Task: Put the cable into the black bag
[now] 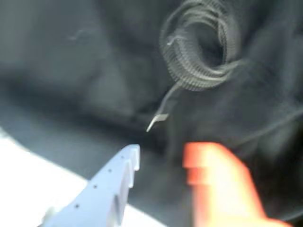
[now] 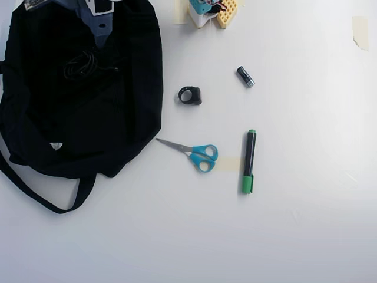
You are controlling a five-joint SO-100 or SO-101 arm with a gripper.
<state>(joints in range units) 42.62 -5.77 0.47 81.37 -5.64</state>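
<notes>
now the cable (image 1: 201, 56) lies on the black bag (image 1: 71, 71); tool (image 1: 163, 158) agape, empty, just short.

pincer (image 1: 161, 158) in wrist view: two fingers of unlike colour. one finger (image 1: 111, 191) pale blue-grey plastic, flat, tapering to tip, scalloped notches along inner edge, row of small dark holes down face. other finger (image 1: 218, 182) bright orange, blocky, blurred, stepped near tip. overhead view: arm (image 2: 101, 20) blue-grey with white part at top edge, seen over black bag (image 2: 35, 112). right of bag, at top edge: base parts (image 2: 213, 12), yellow perforated block, white and teal pieces, thin red wires.
</notes>
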